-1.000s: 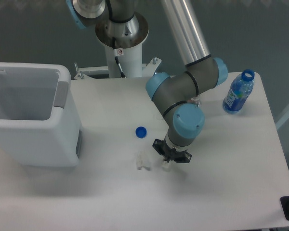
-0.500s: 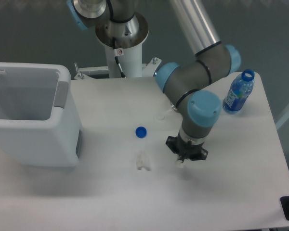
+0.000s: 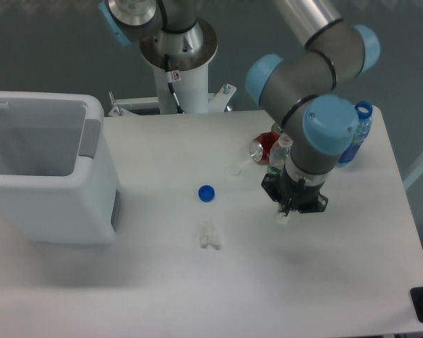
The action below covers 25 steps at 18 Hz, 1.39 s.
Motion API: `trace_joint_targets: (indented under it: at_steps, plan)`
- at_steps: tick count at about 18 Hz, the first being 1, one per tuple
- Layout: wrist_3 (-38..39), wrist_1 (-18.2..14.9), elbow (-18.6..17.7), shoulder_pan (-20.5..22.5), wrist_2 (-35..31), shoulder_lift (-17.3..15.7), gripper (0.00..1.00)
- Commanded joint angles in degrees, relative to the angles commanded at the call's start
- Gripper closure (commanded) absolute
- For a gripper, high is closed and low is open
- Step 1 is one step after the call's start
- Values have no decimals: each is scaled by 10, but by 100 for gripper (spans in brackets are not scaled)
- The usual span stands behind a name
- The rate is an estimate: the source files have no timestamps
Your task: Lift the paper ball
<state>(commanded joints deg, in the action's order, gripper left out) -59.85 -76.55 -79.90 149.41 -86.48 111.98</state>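
the paper ball (image 3: 283, 217) was seen as a small white wad directly beneath the gripper (image 3: 285, 213), apparently pinched between its closed fingers; it was placed well right of the translucent lump (image 3: 209, 236) and the blue bottle cap (image 3: 206, 192); whether it was lifted off the table (image 3: 352, 267) could not be told.

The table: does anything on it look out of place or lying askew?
Yes. A red can lies on its side by the arm, a loose blue cap sits apart from the capped blue bottle, and a whitish lump lies mid-table.
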Motion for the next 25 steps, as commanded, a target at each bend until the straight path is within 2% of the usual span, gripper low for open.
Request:
trace_joint_targets:
  at_steps: [3, 5, 8, 10, 15, 20, 25]
  plan:
    - [-1, -18, 18, -3, -1, -13, 100]
    - [-6, -46, 36, -6, -2, -15, 100]
    - [-61, -80, 46, -7, -6, -31, 100]
    - [-89, -81, 44, -4, -15, -41, 100]
    - [-143, -83, 47, 3, -70, -39, 100]
    - [-148, -80, 95, 16, -70, -10, 100]
    - [-178, -79, 108, 19, -70, -4, 100]
